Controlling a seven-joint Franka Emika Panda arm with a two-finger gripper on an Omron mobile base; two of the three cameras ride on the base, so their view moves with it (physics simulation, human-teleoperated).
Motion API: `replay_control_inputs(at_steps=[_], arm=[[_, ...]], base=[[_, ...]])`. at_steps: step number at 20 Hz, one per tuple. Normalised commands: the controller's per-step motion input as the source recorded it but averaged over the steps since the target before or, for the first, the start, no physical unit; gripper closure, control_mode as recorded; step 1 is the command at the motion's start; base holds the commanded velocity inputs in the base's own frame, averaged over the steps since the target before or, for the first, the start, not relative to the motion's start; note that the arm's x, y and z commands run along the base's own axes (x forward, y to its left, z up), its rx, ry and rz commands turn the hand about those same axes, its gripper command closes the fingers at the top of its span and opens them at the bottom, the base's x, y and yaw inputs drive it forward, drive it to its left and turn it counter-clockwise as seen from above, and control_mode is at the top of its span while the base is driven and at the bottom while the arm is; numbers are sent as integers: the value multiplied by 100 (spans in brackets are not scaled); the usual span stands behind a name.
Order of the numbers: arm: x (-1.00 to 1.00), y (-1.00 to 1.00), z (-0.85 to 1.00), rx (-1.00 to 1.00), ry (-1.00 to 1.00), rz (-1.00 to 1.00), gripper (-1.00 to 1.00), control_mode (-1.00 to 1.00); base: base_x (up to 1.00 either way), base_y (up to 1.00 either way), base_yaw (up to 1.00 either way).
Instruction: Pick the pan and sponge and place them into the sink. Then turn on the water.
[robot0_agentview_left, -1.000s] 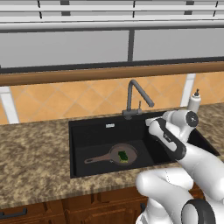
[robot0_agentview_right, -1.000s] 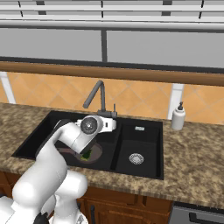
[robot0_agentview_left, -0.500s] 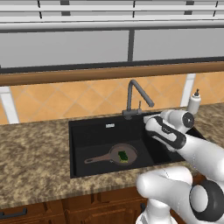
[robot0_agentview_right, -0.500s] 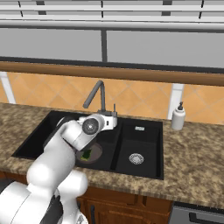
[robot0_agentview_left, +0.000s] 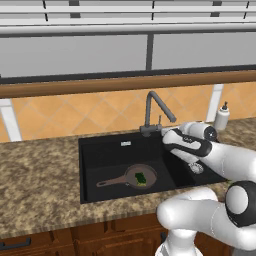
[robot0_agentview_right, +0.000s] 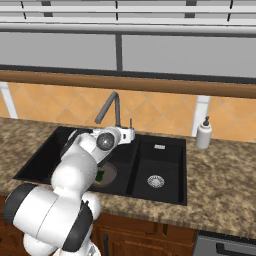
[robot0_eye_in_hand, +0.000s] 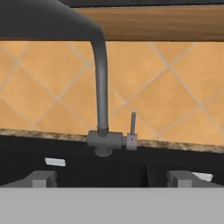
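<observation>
- Gripper (robot0_eye_in_hand: 111, 178): jaws spread wide, nothing between them; the two finger tips (robot0_eye_in_hand: 43, 178) rise far apart at the bottom of the hand view. In the left base view the hand (robot0_agentview_left: 172, 136) hangs over the middle of the sink, pointed at the back wall.
- Faucet (robot0_eye_in_hand: 101, 87): dark grey gooseneck, straight ahead of the hand and near it; its base sits on the back rim, centred between the tips. Spout curves off to the upper left of the hand view.
- Faucet lever (robot0_eye_in_hand: 132, 124): thin upright rod on the right of the faucet base, ahead of the hand, not touched by either finger.
- Sink (robot0_agentview_left: 100, 150): black double basin, below and in front of the hand; larger basin on the robot's left, smaller on its right, with a round metal drain (robot0_agentview_right: 155, 180) in the smaller one.
- Pan (robot0_agentview_left: 131, 176): lies flat on the floor of the larger basin, below the hand and to its left, handle pointing further left.
- Sponge (robot0_agentview_left: 140, 177): green block resting inside the pan, below the hand and well apart from the fingers.
- Soap dispenser (robot0_agentview_right: 203, 134): white bottle upright on the counter, well to the right of the hand, against the tiled wall.
- Counter (robot0_agentview_left: 35, 170): speckled brown stone all round the sink.
</observation>
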Motion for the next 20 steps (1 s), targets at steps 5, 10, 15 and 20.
replay_control_inputs(at_steps=[5, 10, 15, 20], arm=[[25, -9, -12, 0, -11, 0, -100, -100], [0, -35, -35, 0, -11, 1, -100, -100], [0, -17, -7, 0, -3, 0, -100, -100], [9, -9, 0, 0, 0, 0, -100, -100]], base=[[0, 0, 0], [0, 0, 0], [0, 0, 0], [0, 0, 0]])
